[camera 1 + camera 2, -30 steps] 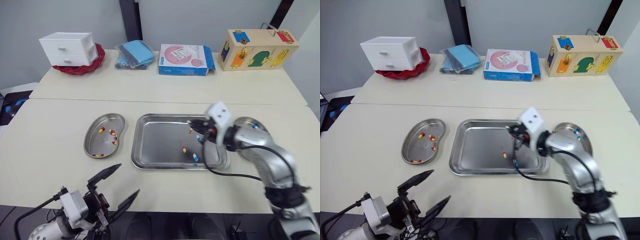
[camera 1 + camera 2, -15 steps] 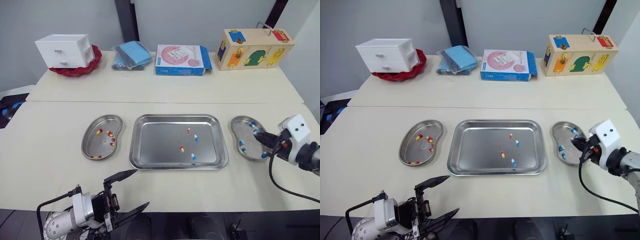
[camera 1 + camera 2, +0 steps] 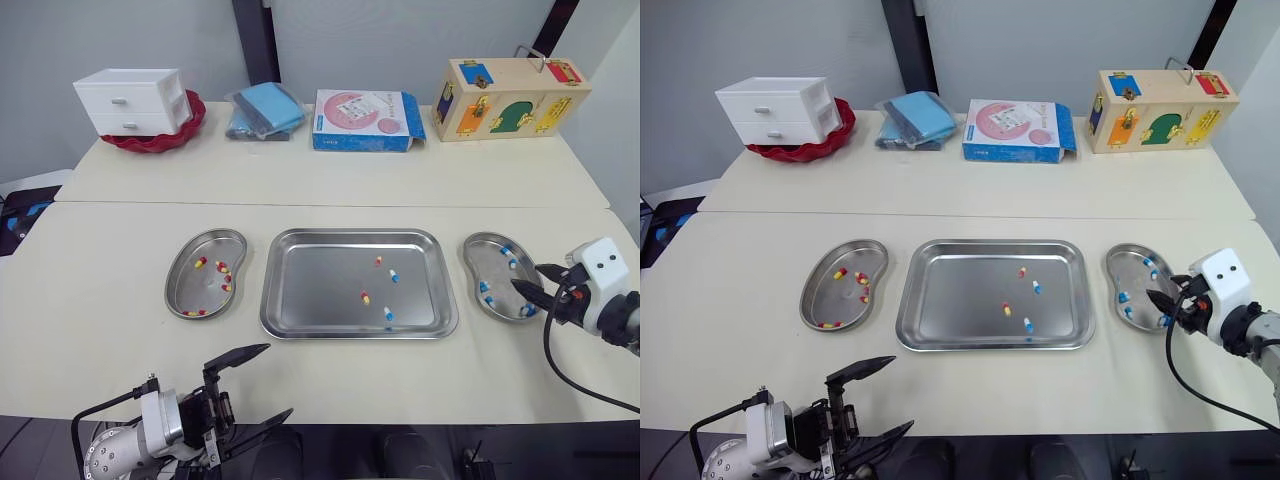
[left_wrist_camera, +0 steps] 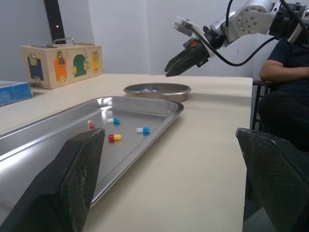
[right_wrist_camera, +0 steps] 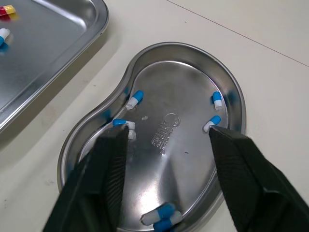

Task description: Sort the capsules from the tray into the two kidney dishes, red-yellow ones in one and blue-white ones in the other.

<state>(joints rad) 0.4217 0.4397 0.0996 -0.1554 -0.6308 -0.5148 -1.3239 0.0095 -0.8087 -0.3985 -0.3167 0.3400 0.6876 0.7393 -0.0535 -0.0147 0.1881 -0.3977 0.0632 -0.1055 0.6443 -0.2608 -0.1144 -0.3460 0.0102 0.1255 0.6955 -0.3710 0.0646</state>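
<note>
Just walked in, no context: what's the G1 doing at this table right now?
Capsule sorting, partly done. The right gripper hovers with open, empty jaws over the right kidney dish, which holds blue-white capsules. The left kidney dish holds red-yellow capsules. Four loose capsules lie in the tray, two of each colour. The left gripper hangs open near the front edge of the table, touching nothing.
</note>
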